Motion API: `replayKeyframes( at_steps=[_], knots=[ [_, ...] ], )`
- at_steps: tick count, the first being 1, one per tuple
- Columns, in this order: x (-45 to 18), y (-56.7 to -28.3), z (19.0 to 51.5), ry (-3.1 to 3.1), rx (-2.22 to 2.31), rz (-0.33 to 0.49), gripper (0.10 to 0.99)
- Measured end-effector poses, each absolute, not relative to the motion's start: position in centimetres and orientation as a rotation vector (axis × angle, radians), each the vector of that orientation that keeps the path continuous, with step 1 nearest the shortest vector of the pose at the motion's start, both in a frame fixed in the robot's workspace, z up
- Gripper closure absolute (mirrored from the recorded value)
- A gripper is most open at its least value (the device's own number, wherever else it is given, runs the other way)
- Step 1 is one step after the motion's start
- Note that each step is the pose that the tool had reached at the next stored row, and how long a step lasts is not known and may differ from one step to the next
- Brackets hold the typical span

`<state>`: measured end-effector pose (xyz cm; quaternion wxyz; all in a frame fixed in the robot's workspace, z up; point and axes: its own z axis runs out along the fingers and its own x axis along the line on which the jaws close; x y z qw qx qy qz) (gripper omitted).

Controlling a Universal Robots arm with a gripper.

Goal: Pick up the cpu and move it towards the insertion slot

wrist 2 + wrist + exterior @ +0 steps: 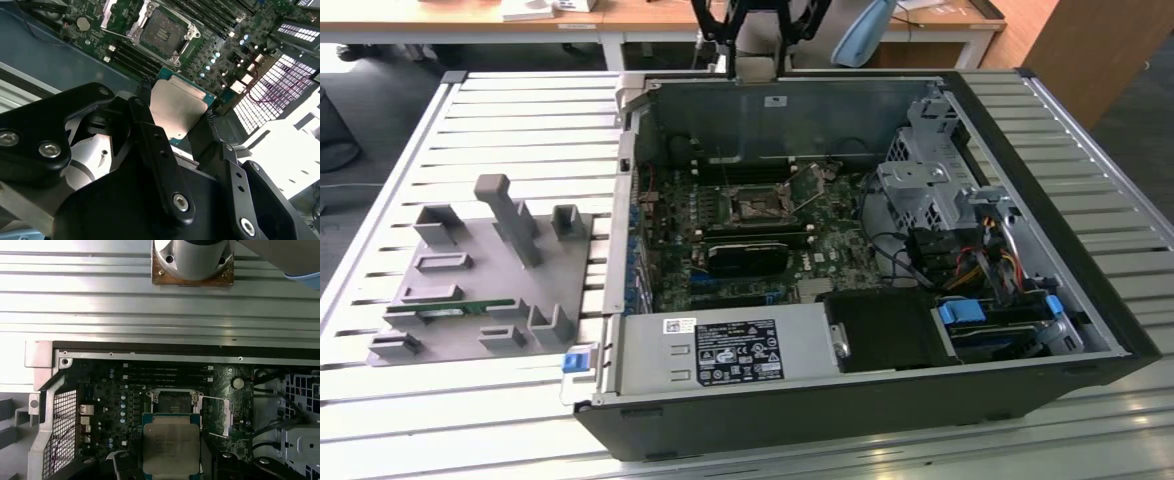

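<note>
Bright, even daylight washes the slatted table (507, 120) pale; the computer case (854, 400) interior sits dim. In the second wrist view, strong glare bleaches the vent grille (280, 95).

- A slatted metal worktop (520, 110) carries everything, its pale ribs running across the exterior view.
- An open computer case (854, 400) lies flat on it, toward the exterior view's right, its inside facing up.
- A grey plastic tray (480, 290) with raised posts and recesses lies on the slats toward the exterior view's left, just beside the case.
- A thin green memory stick (454, 309) rests in the tray.
</note>
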<state>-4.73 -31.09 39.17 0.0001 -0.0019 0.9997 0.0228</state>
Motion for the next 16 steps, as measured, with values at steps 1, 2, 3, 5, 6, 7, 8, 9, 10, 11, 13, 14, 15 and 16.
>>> replayKeyframes(
  at_steps=[1,2,3,5,6,7,8,9,10,11,13,14,15,16],
  knots=[
    [-4.5,-31.1,39.2,3.141,-0.006,0.072,0.545],
    [-4.3,-31.0,39.2,3.14,-0.006,0.072,0.545],
    [-4.2,-31.0,39.2,3.14,-0.006,0.072,0.545],
    [-3.8,-31.0,39.1,3.14,-0.006,0.072,0.545],
    [-3.6,-30.9,39.1,3.14,-0.006,0.072,0.545],
    [-3.4,-30.9,39.1,3.141,-0.006,0.072,0.545],
    [-3.3,-30.9,39.1,3.141,-0.006,0.071,0.545],
    [-3.3,-30.9,39.1,3.14,-0.006,0.072,0.545],
    [-3.2,-30.9,39.1,3.14,-0.006,0.072,0.545],
    [-3.2,-30.9,39.1,3.14,-0.006,0.072,0.545],
    [-3.2,-30.9,39.1,3.14,-0.006,0.072,0.545],
    [-3.2,-30.9,39.1,3.14,-0.006,0.072,0.545],
    [-3.2,-30.9,39.1,3.14,-0.006,0.072,0.545],
    [-3.2,-30.9,39.1,3.14,-0.006,0.072,0.545]
  ],
)
